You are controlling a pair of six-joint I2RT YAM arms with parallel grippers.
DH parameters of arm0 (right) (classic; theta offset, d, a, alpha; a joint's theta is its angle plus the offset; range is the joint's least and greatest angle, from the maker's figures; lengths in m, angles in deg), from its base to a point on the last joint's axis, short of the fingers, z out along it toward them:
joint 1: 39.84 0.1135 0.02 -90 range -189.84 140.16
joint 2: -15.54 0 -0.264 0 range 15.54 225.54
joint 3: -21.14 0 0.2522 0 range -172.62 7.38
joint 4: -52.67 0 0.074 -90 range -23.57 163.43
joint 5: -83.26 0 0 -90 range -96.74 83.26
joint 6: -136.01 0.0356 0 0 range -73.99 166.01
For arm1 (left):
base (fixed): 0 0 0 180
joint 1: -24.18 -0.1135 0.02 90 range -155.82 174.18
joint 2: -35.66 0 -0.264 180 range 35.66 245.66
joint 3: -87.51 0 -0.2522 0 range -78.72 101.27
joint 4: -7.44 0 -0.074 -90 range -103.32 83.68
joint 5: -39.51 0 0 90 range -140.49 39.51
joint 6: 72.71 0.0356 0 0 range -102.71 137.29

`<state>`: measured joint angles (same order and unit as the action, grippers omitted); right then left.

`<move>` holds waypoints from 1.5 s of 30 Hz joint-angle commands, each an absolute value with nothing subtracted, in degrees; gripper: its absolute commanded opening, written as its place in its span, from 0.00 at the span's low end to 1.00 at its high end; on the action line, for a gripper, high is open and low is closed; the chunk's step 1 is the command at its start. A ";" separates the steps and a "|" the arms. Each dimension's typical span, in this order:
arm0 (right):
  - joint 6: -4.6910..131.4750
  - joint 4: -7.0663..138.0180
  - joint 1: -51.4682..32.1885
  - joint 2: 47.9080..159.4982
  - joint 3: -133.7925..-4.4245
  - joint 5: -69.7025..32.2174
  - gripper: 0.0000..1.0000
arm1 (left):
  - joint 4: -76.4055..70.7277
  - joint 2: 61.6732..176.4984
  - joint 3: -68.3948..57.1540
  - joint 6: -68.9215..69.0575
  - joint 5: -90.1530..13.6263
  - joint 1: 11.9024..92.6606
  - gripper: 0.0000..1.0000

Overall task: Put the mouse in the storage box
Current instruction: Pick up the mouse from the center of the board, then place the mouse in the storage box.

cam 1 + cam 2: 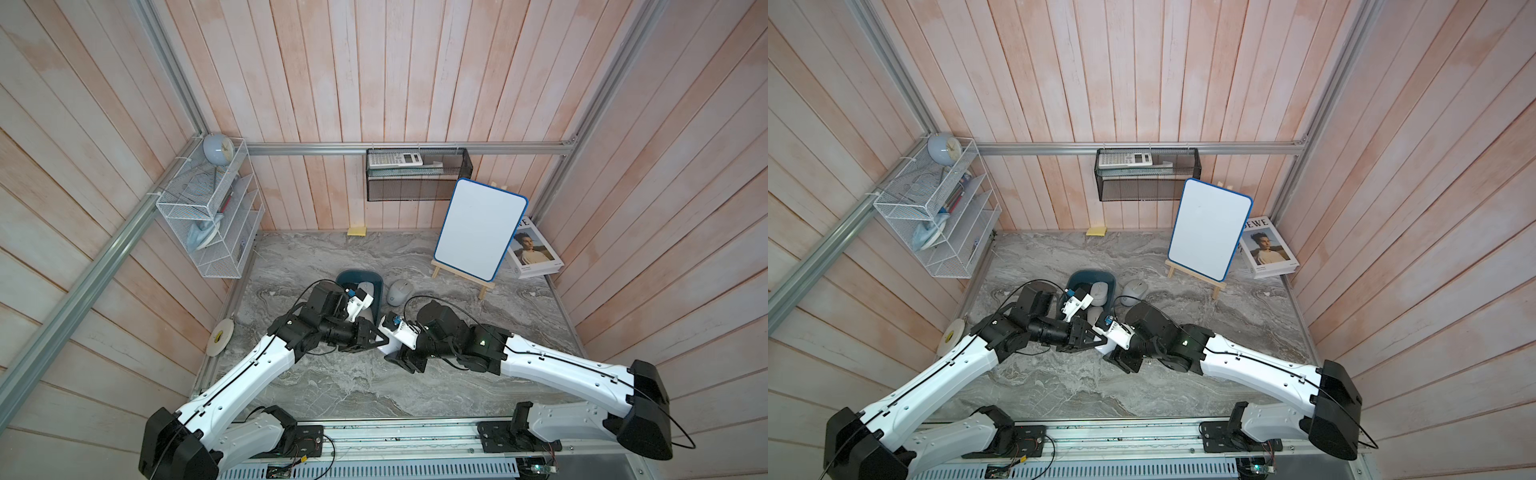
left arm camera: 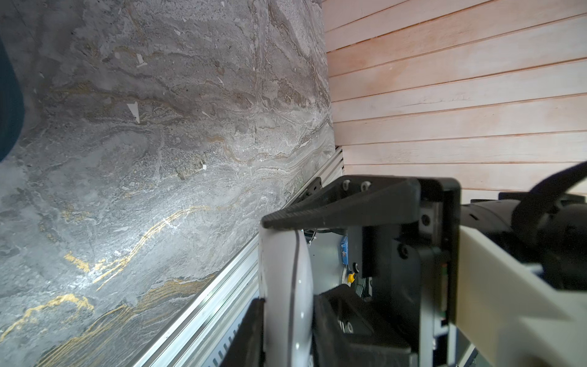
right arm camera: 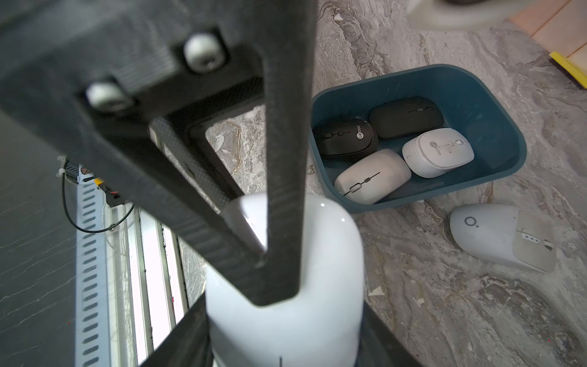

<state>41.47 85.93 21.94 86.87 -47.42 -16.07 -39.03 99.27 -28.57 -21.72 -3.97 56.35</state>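
At the left of a top view, a white wire rack [image 1: 208, 232] is fixed to the planked wall, and a round pale-blue clock [image 1: 218, 148] is set on its top. Below it, a flat white disc [image 1: 220, 337] is leaned at the slab's left edge. The tabletop [image 1: 332, 386] is a smooth grey surface veined like marble and framed by aluminium rails. The walls are matt, pinkish-white boards. A yellow note pad [image 1: 356, 231] is laid at the foot of the back wall.

At centre stands the storage box [image 3: 476, 95], made of smooth teal plastic with rounded corners and low walls. Four mice are held in it: a matt black mouse [image 3: 344, 138], a flatter black mouse [image 3: 406, 117], a ribbed white mouse [image 3: 438, 152] and a plain off-white mouse [image 3: 371, 176].

The mouse [image 3: 317, 254], glossy white and domed, is outside the box, at the lower centre of the right wrist view. The left gripper [image 3: 254, 251] is clamped across it, its textured black fingers drawn into a V. The right gripper [image 3: 286, 336] is clenched on its flanks. In the left wrist view it is seen edge-on between black fingers, though which arm each belongs to cannot be told.

Right of the box, a greyish loose mouse [image 1: 399, 291] is laid on the slab, near it but apart. A black mesh basket [image 1: 417, 187] with a calculator [image 1: 395, 159] is hung on the back wall. Further right, a blue-rimmed whiteboard [image 1: 480, 228] is propped on a wooden easel [image 1: 461, 282], and a book [image 1: 536, 257] is laid by the right wall.
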 commanded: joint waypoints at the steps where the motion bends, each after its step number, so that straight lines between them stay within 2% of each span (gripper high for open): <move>1: 41.17 83.52 22.29 86.38 -49.22 -17.07 0.42 | -35.58 99.55 -29.59 -24.47 -2.62 56.68 0.08; 3: 41.13 83.50 22.30 86.25 -49.23 -16.86 0.45 | -34.71 99.10 -29.60 -25.02 -2.63 56.67 0.01; 4: 41.06 83.48 22.25 86.05 -49.13 -16.88 0.51 | -34.79 98.98 -29.36 -24.99 -2.97 56.68 0.00; 7: 40.90 83.59 22.30 85.85 -49.13 -16.92 0.73 | -34.71 98.94 -28.81 -24.90 -3.55 56.63 0.00; 8: 40.84 83.76 22.23 85.76 -49.13 -17.02 0.84 | -34.39 99.02 -28.67 -24.98 -3.65 56.65 0.00; 10: 40.71 83.99 22.30 85.63 -49.05 -17.20 0.96 | -33.84 99.13 -28.54 -25.30 -3.89 56.63 0.00; 11: 40.64 84.14 22.30 85.52 -48.96 -17.25 0.98 | -33.62 99.14 -28.39 -25.25 -3.99 56.61 0.00; 16: 40.13 84.34 22.30 82.56 -47.14 -14.89 0.98 | -34.08 98.94 -27.67 -24.69 -4.28 55.10 0.00; 27: 43.04 77.19 20.77 65.58 -38.18 4.99 0.98 | -31.98 99.31 -24.98 -26.68 -3.03 41.64 0.00; 35: 46.43 77.39 19.13 66.04 -38.19 4.02 0.98 | -25.02 108.73 -24.08 -25.78 -4.62 34.83 0.00; 45: 47.55 77.41 19.13 66.63 -37.89 2.77 0.98 | -17.93 122.77 -20.02 -25.93 -6.44 31.82 0.00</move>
<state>46.46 78.35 19.36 66.43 -38.29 2.64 -23.05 121.08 -22.98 -26.04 -5.85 32.70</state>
